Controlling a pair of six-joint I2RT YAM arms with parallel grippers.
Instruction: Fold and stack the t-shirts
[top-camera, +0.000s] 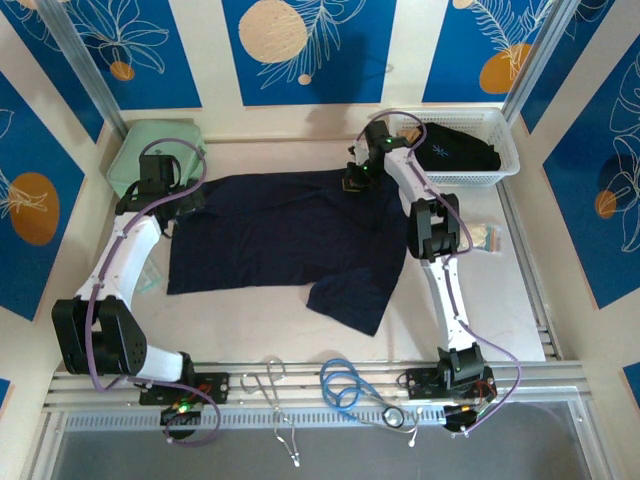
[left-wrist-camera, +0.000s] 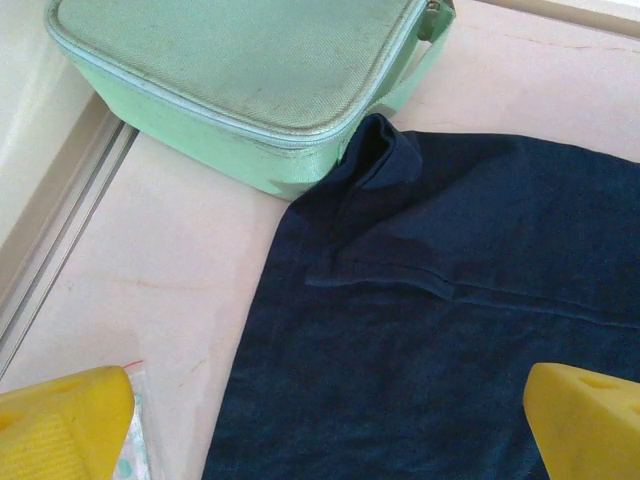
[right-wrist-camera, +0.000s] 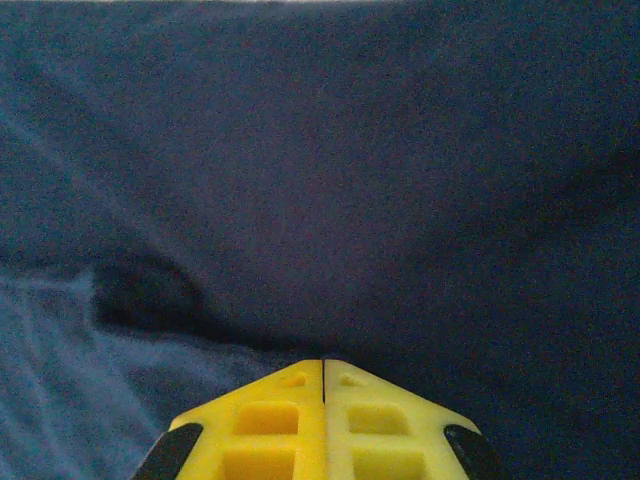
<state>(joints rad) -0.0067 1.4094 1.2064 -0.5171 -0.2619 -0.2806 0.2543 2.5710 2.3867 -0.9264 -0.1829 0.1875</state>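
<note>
The navy t-shirt lies spread out flat on the table. The right gripper is down on the far edge of this shirt, near the neck. Its two yellow fingers are pressed tight together, with just a thin line between them. The tips touch the dark cloth. The cloth is all around the tips, in front and on both sides. A little bump with a dark shadow sits just in front of the tips, a bit to the left. It is hard to tell if any cloth is caught between the tips.

The left gripper is over the left side of the same shirt. Its yellow fingers are spread far apart and hold nothing. The shirt lies under the gap between them and under the right finger. The left finger is over bare table, and a small clear bag lies just beside it. In front of the fingers is a mint-green case. A bent-up corner of the shirt touches the side of the case.

A second t-shirt, dark with a small pale blue mark, lies in a white basket. The basket is near the right gripper's fingers, off to their right. A blue cable lies well behind both grippers, down by the arm bases.
</note>
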